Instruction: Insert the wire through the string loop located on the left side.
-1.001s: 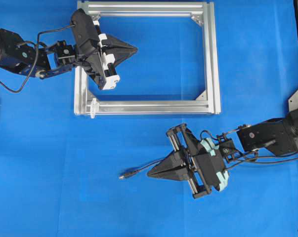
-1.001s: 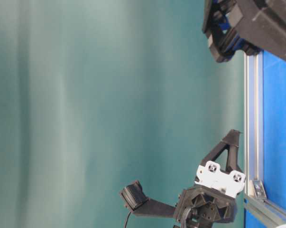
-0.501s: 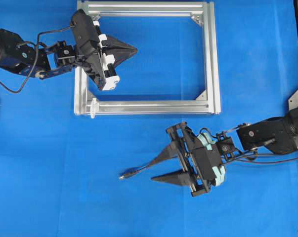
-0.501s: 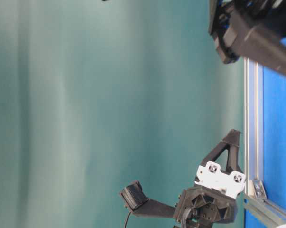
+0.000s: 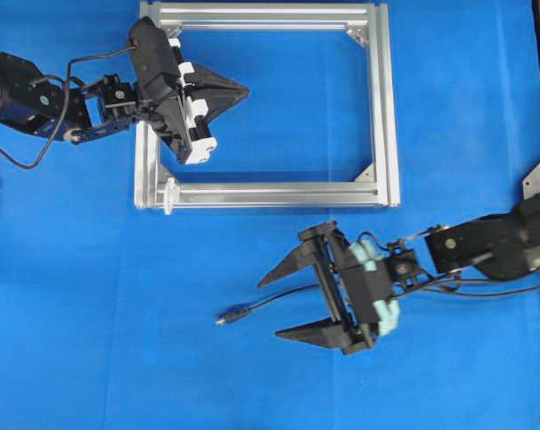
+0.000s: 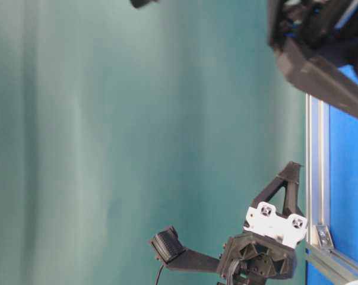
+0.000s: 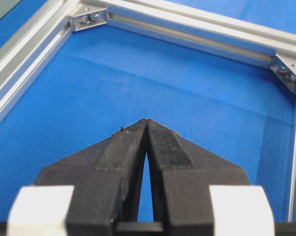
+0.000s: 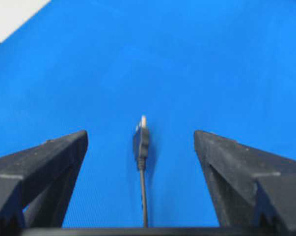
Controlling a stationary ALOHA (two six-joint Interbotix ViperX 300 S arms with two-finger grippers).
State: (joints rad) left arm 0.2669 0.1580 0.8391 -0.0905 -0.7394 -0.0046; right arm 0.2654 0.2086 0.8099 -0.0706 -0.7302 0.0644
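Counter (image 5: 90, 296) under blue cloth carries a silver frame (image 5: 383, 107). Left pincer (image 5: 241, 90) hovers inside the frame, jaws pressed together on nothing. Right pincer (image 5: 270, 307) sits below the frame, jaws spread wide astride the wire (image 5: 278, 296), not gripping it. Its plug (image 5: 227, 317) lies on the cloth. The white string loop (image 5: 169, 196) stands at the frame's lower left corner.

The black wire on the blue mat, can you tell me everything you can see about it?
The long thin black wire lies flat on the blue mat, below the silver metal frame. It ends in a small black plug with a metal tip. The right pincer stands wide open around it, its fingers apart from the wire. Nothing grips it.
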